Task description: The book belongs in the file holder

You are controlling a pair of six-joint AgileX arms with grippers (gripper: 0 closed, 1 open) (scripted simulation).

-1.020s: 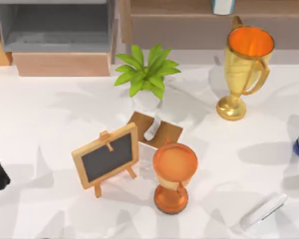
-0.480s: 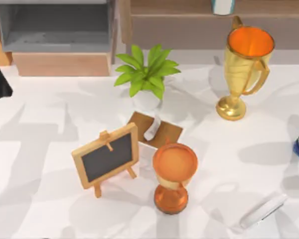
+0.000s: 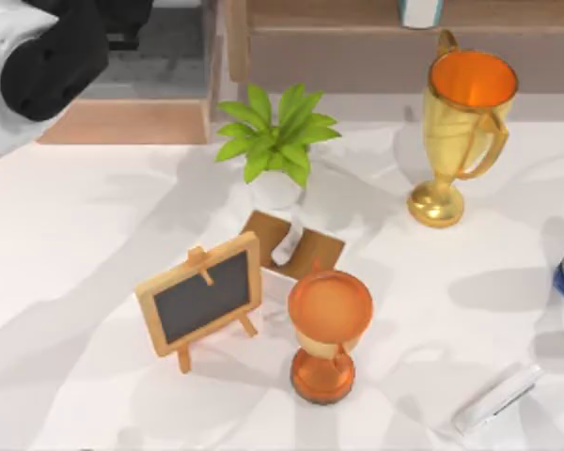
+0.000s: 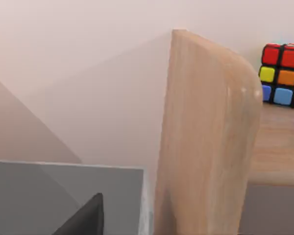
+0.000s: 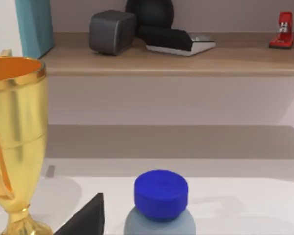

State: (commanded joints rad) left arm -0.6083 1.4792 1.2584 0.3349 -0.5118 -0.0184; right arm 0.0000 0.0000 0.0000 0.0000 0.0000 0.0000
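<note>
The left arm (image 3: 47, 56) reaches over the table's far left corner, and the left gripper (image 3: 122, 21) hangs above the file holder (image 3: 141, 75), a grey box on a pale wooden base. In the left wrist view, the holder's grey wall sits just beside the rounded end panel of the brown wooden shelf (image 4: 206, 137). A Rubik's cube (image 4: 284, 73) rests on a shelf board beyond that panel. How far the left jaws stand apart cannot be told, nor whether they hold the book.

The right gripper (image 5: 83, 218) is parked near the table's right side. It faces a blue-capped container (image 5: 160, 193) with the gold trophy (image 5: 14, 137) beside it. Its jaw state cannot be told either. Behind them the shelf carries a grey box (image 5: 112, 30), a black object, a red stapler (image 5: 284, 30) and a teal upright slab (image 5: 34, 24) at the far end.

On the table, a small potted plant (image 3: 274, 136) stands near the holder's front right corner. The gold trophy is well to its right, by the shelf. Nearer the middle are 3 things close together:
- a mini chalkboard (image 3: 202, 301) on a wooden easel
- an orange trophy (image 3: 329, 329) just to the chalkboard's right
- a brown card (image 3: 291, 246) with a white roll on it, behind those 2

A pale flat item (image 3: 498, 396) lies near the front right.
</note>
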